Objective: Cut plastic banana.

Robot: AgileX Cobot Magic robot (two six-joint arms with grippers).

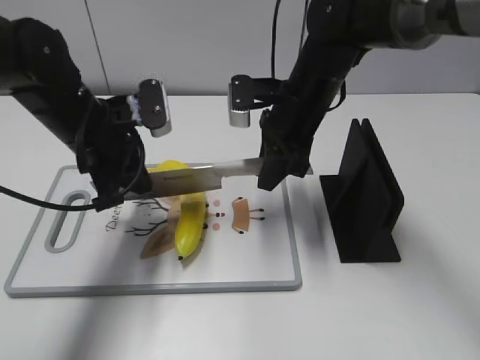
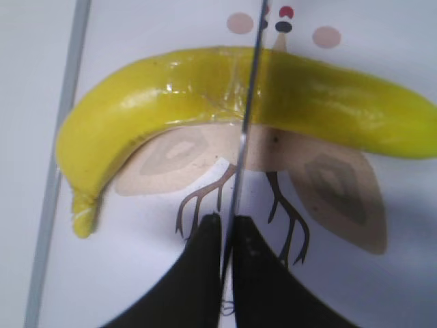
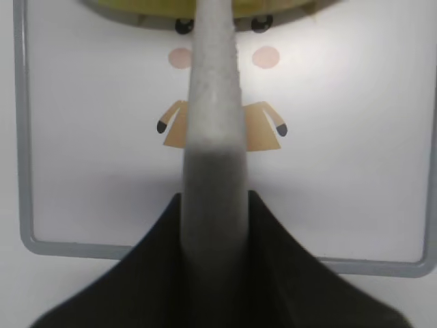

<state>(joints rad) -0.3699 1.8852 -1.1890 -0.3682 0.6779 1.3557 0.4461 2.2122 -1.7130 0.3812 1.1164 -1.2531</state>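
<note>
**Knife over banana, both grippers on the knife**

Nearest the ext. camera we have the cutting board point(image 1: 247, 283), white w/ grey rim, one of it; on it lies one plastic banana point(image 1: 190, 219), long axis running front-to-back on the board, slightly curved, whole as far as we can tell.

Over it we hold one knife point(image 1: 210, 175), blade crossing the banana roughly at right angles, about mid-length; in the left wrist view the edge point(image 2: 247, 116) runs straight across the banana point(image 2: 157, 102); contact vs. just above, we can't tell. So the banana lies directly below the blade.

Right gripper point(image 1: 271, 174) is clamped on the knife handle end; left gripper point(image 1: 120, 191) has fingers point(image 2: 205, 273) closed to either side of the blade tip, seemingly pinching it. Both arms approx. equally near; two grippers total.

Further right stands one black knife stand point(image 1: 364, 195), well apart from the board.
</note>
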